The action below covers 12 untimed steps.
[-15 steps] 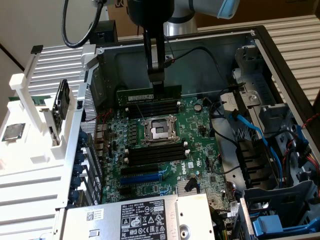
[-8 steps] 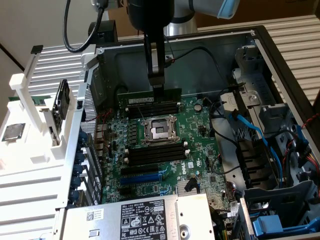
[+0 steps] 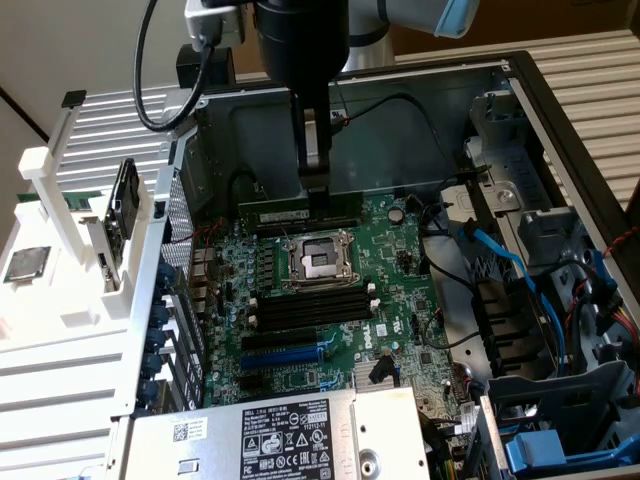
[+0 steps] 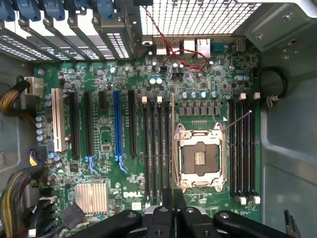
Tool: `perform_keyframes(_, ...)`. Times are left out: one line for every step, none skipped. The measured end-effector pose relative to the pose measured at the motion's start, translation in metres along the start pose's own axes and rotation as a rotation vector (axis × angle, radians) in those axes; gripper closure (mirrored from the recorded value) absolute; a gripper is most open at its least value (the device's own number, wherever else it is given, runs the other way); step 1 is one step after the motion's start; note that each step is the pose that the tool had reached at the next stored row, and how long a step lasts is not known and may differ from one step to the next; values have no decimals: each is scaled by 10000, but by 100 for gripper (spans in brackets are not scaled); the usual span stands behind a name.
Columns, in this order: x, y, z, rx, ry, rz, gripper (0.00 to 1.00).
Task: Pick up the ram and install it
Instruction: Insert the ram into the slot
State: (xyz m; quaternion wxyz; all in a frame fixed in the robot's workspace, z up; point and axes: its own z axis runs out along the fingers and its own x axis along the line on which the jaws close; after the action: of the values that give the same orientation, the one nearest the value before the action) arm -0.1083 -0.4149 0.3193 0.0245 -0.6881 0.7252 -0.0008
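The ram [image 4: 173,148] is seen edge-on in the wrist view as a thin strip running along the memory slot nearest the empty processor socket [image 4: 199,156]. In the exterior view its green edge with a pale sticker [image 3: 283,213] lies along the far slots behind the socket [image 3: 318,262]. My gripper [image 3: 318,198] reaches straight down into the case and is shut on the middle of the ram, with its dark fingers [image 4: 163,210] on either side. Whether the ram is fully seated in the slot cannot be told.
The open case holds the green motherboard [image 3: 400,300]. More black memory slots [image 3: 310,308] lie on the near side of the socket, and blue and black cables [image 3: 510,270] run along the exterior view's right. A white rack [image 3: 60,300] outside the case carries a silver processor chip [image 3: 25,263].
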Motion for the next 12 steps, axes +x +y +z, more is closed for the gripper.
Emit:
perform_keyframes(1,0,19,0,0,0,88)
perform_keyframes(2,-12,92,0,1,0,88)
perform_keyframes(3,-15,111,0,2,0,88)
perform_keyframes(6,-19,148,1,2,0,88)
perform_keyframes(12,-26,165,0,2,-1,88)
perform_keyframes(19,-34,181,1,2,0,88)
perform_keyframes(27,-40,195,1,2,-1,88)
perform_keyframes(36,-47,209,1,3,-2,88)
perform_keyframes(50,-53,220,0,4,-3,88)
perform_keyframes(63,-58,231,-1,4,-7,88)
perform_keyframes(76,-59,239,0,2,-13,88)
perform_keyframes(90,-60,246,0,2,-22,88)
